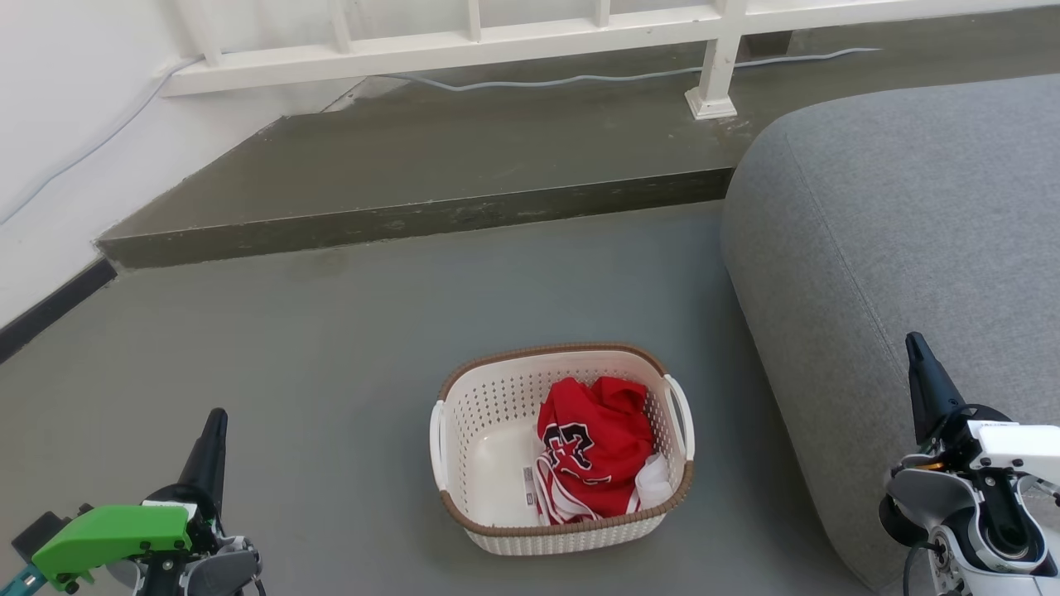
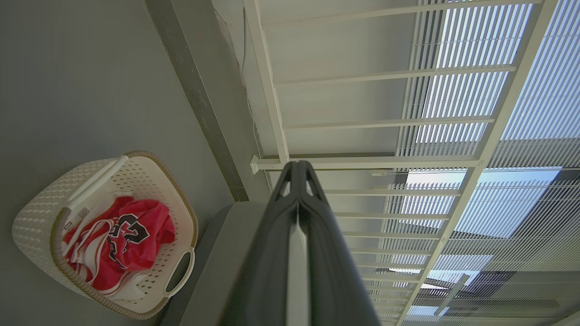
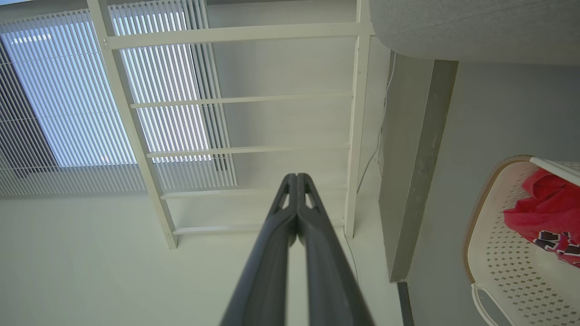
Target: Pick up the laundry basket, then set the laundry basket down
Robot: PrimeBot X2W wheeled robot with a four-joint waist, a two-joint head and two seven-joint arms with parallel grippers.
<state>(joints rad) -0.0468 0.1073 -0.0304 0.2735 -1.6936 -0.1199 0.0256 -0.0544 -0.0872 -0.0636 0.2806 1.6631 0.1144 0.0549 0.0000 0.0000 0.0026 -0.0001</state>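
The laundry basket (image 1: 489, 414) sits on the grey floor at lower centre: cream-white, perforated, brown woven rim, white side handles. A red jersey (image 1: 596, 447) lies in its right half. The basket (image 2: 41, 226) appears at lower left in the left wrist view and the basket (image 3: 507, 253) at the right edge of the right wrist view. My left gripper (image 1: 217, 415) is shut, well to the basket's left, holding nothing. My right gripper (image 1: 913, 339) is shut in front of the sofa, to the basket's right. Both pairs of fingertips touch: left gripper (image 2: 297, 164), right gripper (image 3: 296, 175).
A grey sofa (image 1: 911, 232) fills the right side, close to the basket. A raised concrete step (image 1: 414, 219) runs across behind the basket, with a white railing (image 1: 464, 41) and a pale cable (image 1: 580, 79) on it. A white wall (image 1: 50, 149) stands at left.
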